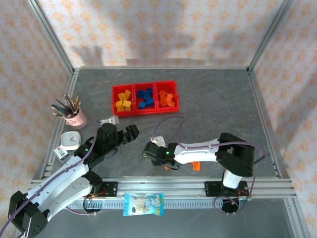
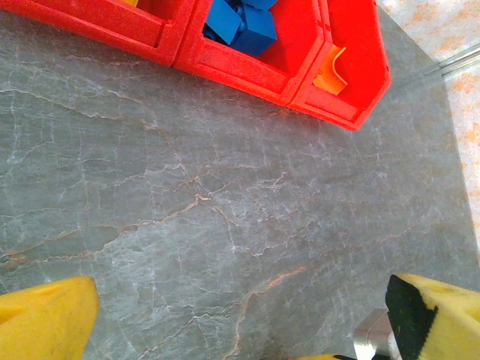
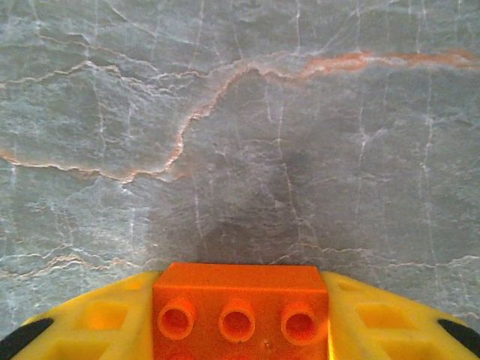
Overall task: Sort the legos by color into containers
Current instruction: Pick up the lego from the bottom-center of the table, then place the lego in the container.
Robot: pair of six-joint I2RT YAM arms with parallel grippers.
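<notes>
Grey desk [image 3: 240,112] below: right claw [image 3: 240,322] pinches an orange lego [image 3: 240,289] by fingertips, so it may slip; left claw [image 2: 240,319] gapes empty.

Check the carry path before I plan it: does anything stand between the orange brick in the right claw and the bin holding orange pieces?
Nothing visible does. From the orange brick in the right claw to the rightmost bin the table is bare; only the arm's own purple cable arcs over it. The left claw sits aside.

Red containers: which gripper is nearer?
Left. The left gripper is open just in front of the containers; the right gripper, shut on an orange lego, sits farther toward the near edge.
</notes>
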